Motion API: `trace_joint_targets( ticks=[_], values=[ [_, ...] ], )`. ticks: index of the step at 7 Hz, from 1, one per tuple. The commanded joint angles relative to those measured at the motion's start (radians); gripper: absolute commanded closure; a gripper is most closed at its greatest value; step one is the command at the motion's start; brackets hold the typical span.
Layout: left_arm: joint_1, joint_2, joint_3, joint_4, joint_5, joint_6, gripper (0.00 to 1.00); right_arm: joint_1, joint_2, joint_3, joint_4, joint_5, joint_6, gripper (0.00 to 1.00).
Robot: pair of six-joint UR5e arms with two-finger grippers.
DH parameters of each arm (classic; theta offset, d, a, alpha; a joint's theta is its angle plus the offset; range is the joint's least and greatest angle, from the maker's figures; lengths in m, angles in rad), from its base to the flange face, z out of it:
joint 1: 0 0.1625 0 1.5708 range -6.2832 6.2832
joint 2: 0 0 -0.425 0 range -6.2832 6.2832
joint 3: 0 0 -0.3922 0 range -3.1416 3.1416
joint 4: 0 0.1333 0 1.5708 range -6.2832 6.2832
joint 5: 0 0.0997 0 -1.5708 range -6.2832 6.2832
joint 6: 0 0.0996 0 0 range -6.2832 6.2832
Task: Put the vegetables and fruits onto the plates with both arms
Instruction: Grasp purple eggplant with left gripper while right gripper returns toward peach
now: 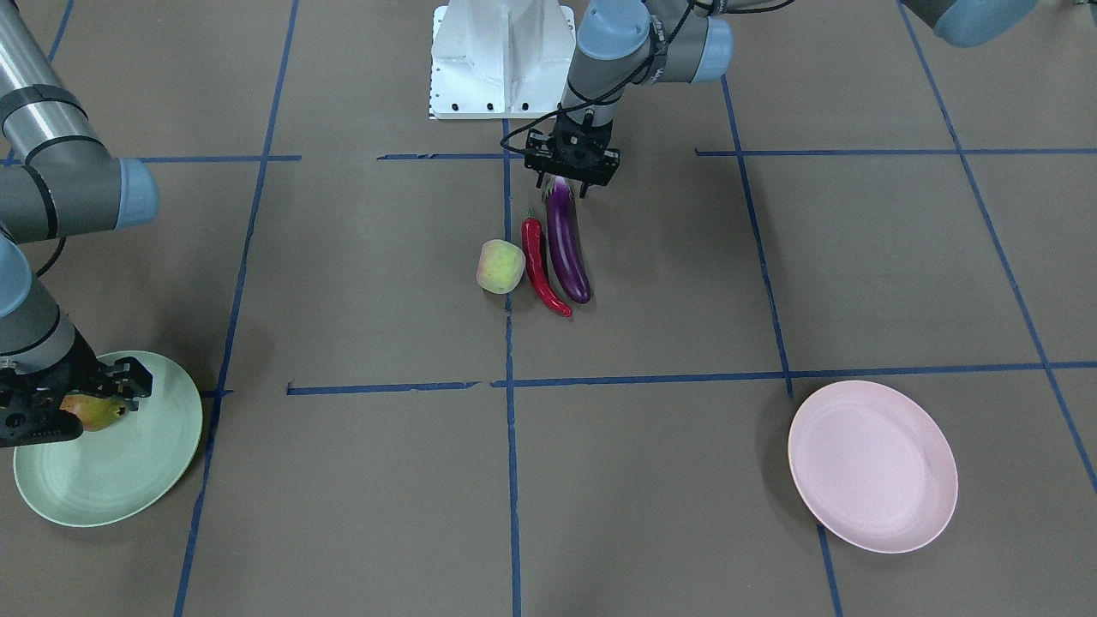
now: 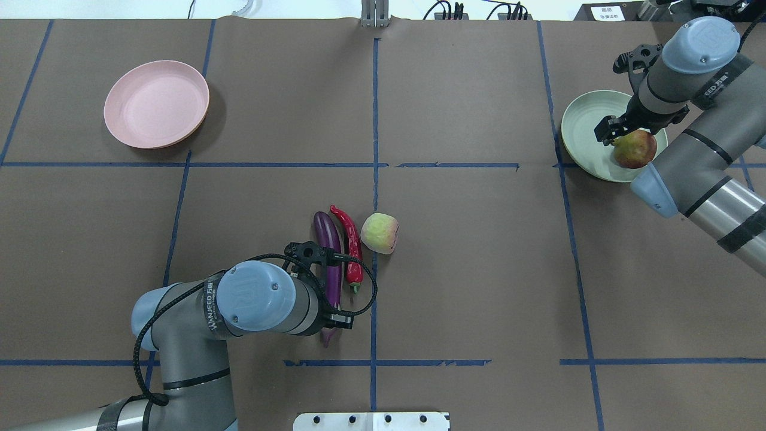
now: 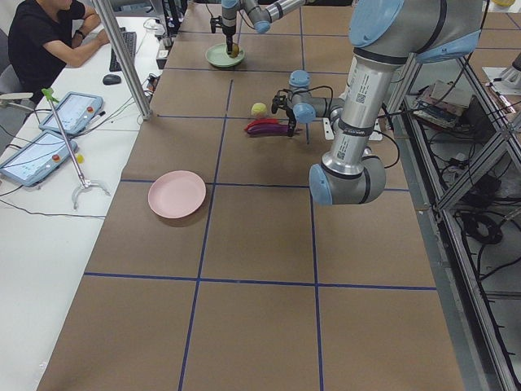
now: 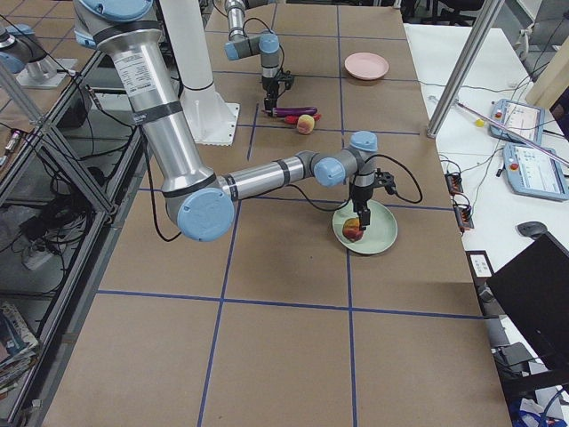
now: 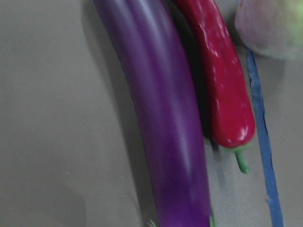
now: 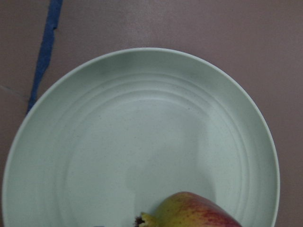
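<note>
The purple eggplant [image 1: 567, 244] lies mid-table beside the red chili pepper [image 1: 538, 266] and the pale green fruit [image 1: 500, 266]. My left gripper [image 1: 566, 182] is open, its fingers astride the eggplant's stem end, which still lies on the table. The left wrist view shows the eggplant [image 5: 170, 132] and the chili [image 5: 222, 85] close up. My right gripper [image 1: 103, 403] is open at the red-and-yellow mango [image 2: 635, 149], low over the pale green plate [image 2: 583, 129]. The right wrist view shows the mango [image 6: 189, 213] on that plate [image 6: 142, 142]. The pink plate [image 1: 872, 465] holds nothing.
The white base block [image 1: 501, 60] stands at the robot's table edge. Blue tape lines [image 1: 510, 446] cross the brown table. A seated person [image 3: 49, 32] and tablets are at a side desk, off the table.
</note>
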Motion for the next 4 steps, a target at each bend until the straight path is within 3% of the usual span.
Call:
trace_joint_targets(
  ticks=[1, 2, 4],
  values=[
    [-0.006, -0.009, -0.001, -0.003, 0.032, 0.001, 1.0, 0.0, -0.028, 0.09, 0.002, 0.066, 0.028, 0.0],
    [-0.053, -0.009, -0.023, -0.008, 0.033, -0.001, 1.0, -0.035, -0.078, 0.206, 0.0, 0.124, 0.087, 0.0],
    [-0.242, 0.023, -0.085, -0.001, 0.022, -0.004, 1.0, -0.223, -0.073, 0.37, 0.0, 0.122, 0.504, 0.0]
  ],
)
